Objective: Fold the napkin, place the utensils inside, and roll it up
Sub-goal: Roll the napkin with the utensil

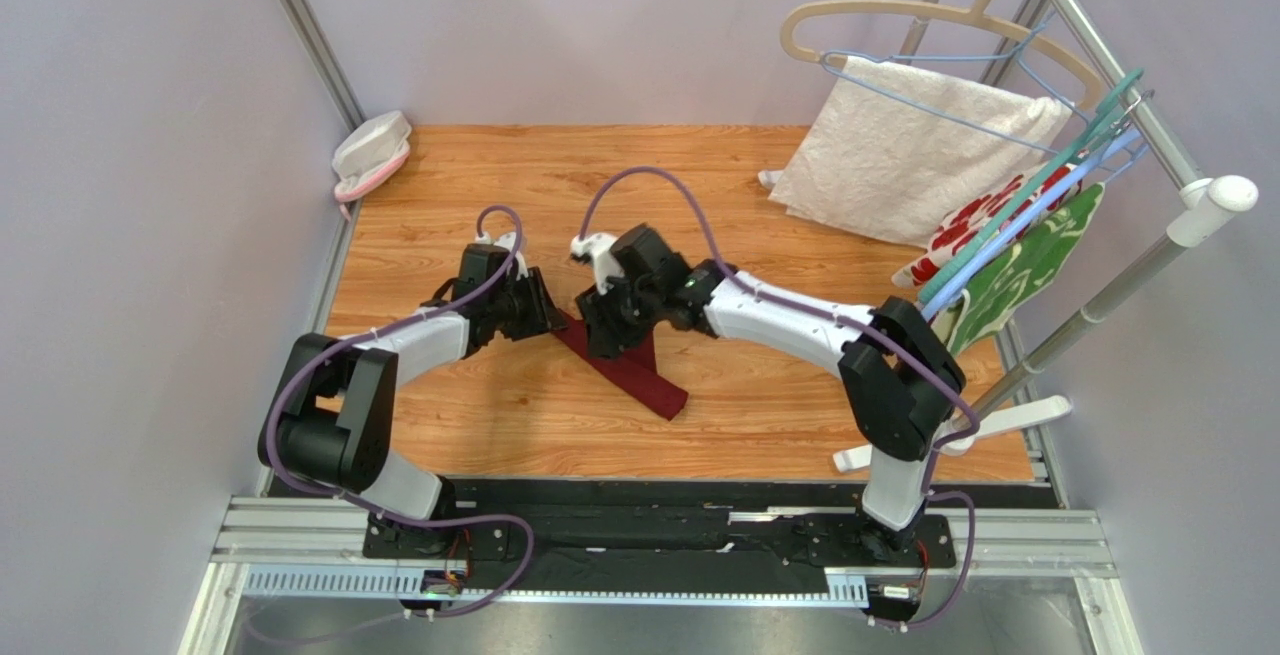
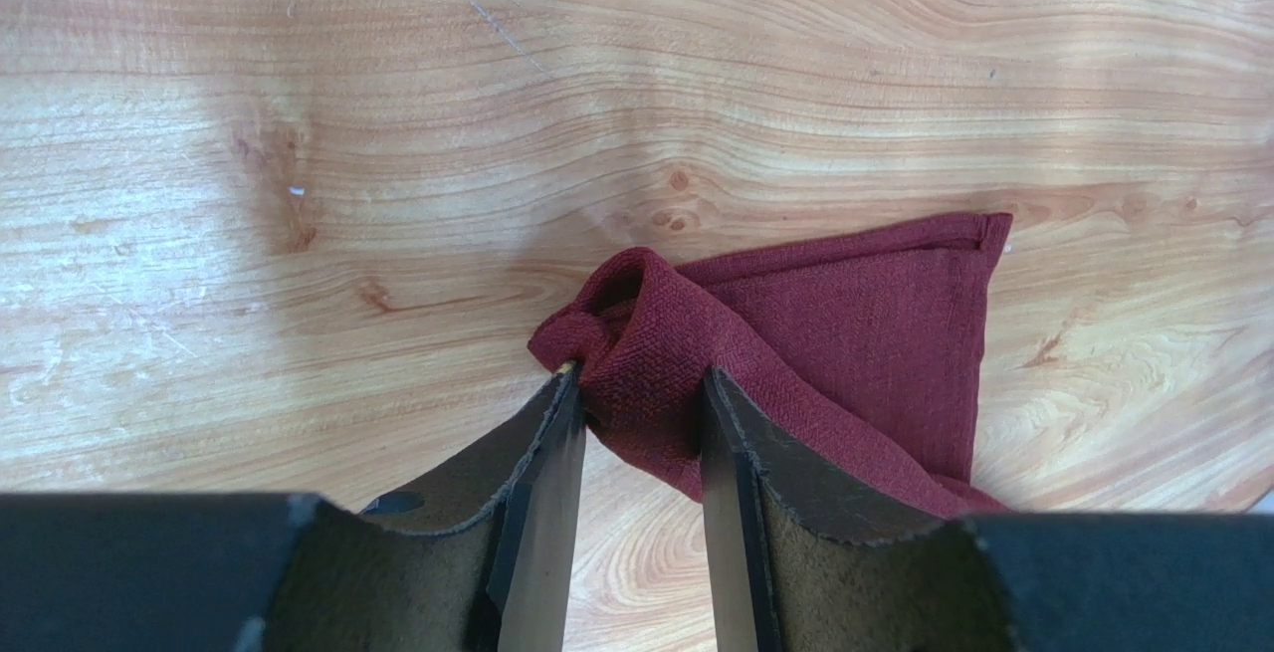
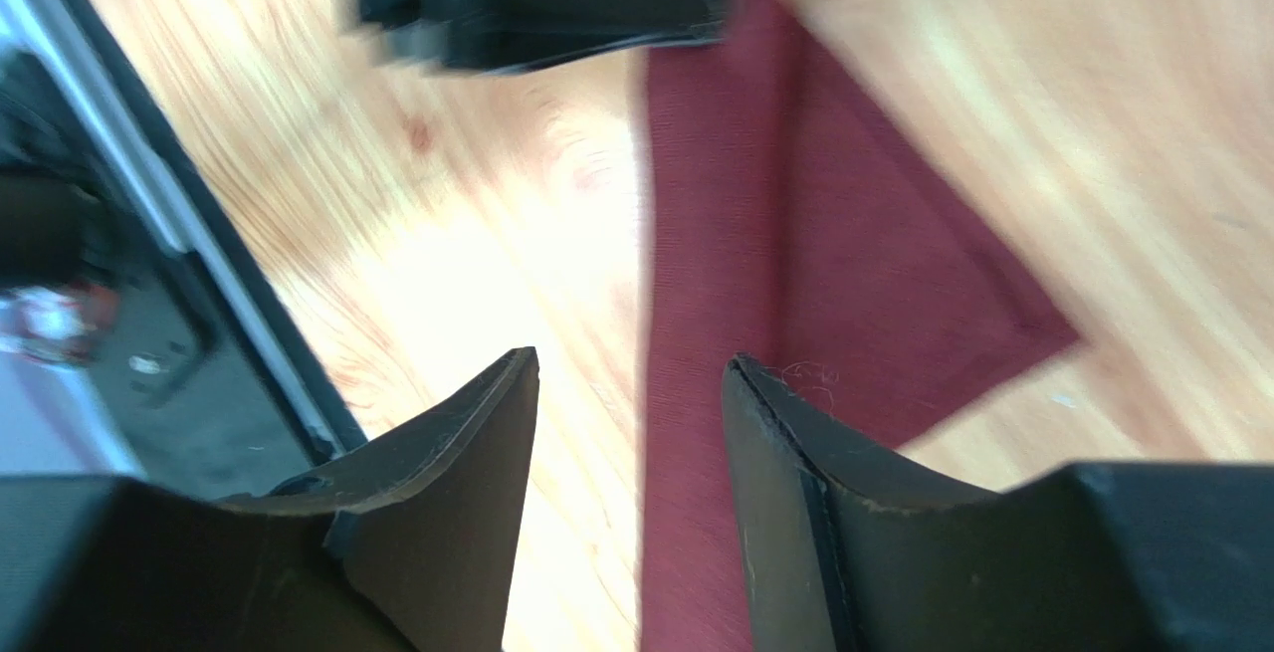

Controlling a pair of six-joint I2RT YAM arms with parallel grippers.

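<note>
Napkin, maroon coarse-weave cloth folded into a narrow pointed strip, lies mid-table on the pale grained wood table. The left gripper pinches its bunched, rolled end. At 3 o'clock from it, the right gripper hangs spread over the cloth, its view blurred. At 1 o'clock sits a crinkled white towel.

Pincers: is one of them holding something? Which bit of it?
The left pincer pinches the napkin at its bunched-up end. The right pincer is open above the napkin and holds nothing.
</note>
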